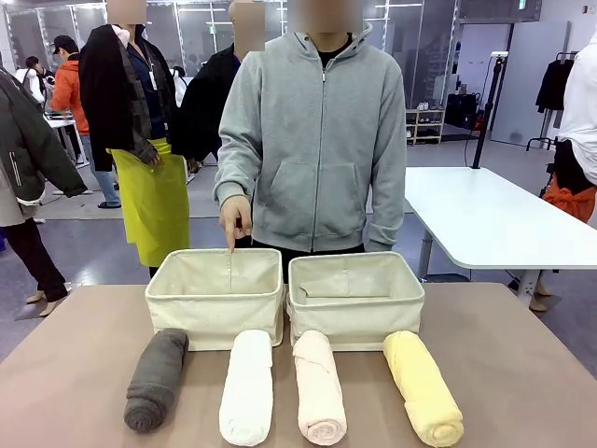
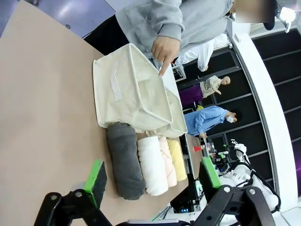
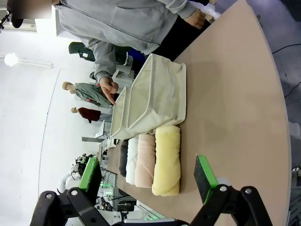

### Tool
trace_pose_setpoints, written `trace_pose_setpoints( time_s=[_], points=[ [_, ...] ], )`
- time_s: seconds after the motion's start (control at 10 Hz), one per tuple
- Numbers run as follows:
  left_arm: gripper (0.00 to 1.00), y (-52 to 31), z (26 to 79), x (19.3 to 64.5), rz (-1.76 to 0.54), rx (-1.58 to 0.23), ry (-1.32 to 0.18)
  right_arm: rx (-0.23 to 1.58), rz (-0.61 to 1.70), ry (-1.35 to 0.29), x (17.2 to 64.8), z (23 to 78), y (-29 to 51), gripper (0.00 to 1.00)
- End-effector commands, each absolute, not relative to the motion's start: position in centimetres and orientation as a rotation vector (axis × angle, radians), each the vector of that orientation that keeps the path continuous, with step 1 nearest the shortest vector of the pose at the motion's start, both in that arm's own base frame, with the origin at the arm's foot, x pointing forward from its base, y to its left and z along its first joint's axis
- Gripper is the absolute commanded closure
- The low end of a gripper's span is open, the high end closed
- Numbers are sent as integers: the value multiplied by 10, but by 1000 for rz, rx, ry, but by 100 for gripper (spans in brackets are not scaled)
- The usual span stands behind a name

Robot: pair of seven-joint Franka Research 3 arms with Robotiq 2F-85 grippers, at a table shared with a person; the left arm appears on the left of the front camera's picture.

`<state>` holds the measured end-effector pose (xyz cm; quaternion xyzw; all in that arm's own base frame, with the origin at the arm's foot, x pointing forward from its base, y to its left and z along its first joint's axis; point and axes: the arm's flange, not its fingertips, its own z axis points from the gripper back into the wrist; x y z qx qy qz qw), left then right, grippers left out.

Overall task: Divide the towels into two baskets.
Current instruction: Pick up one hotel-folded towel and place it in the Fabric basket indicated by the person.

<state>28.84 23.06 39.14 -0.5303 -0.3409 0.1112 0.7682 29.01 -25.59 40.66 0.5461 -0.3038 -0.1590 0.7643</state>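
Left basket (image 1: 215, 313), mouth up to receive rolls, with the right basket (image 1: 354, 317) just beside it. On the table (image 1: 75, 373), just in front of the left basket, lie the grey towel (image 1: 157, 378) and white towel (image 1: 247, 387). The pink towel (image 1: 319, 387) and yellow towel (image 1: 423, 387) continue the row to its right, laid parallel, likely for easy grasping. The person's hand (image 1: 235, 217) points into the left basket, apparently marking a destination. The left gripper (image 2: 153, 179) and right gripper (image 3: 147, 173) hover with jaws wide apart, both empty.
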Motion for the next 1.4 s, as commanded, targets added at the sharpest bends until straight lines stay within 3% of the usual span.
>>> trace_pose_setpoints(
  time_s=[0.0, 0.5, 0.8, 1.3],
  points=[
    [0, 233, 393, 286, 246, -1154, -754, 1195, -351, -678, 290, 409, -258, 0],
    [0, 231, 391, 288, 241, -1151, -740, 1195, -351, -678, 290, 409, -258, 0],
    [0, 171, 439, 314, 42, -933, -561, 1195, -351, -678, 290, 409, -258, 0],
    [0, 57, 434, 349, -168, -637, -323, 1195, -351, -678, 290, 409, -258, 0]
  ],
)
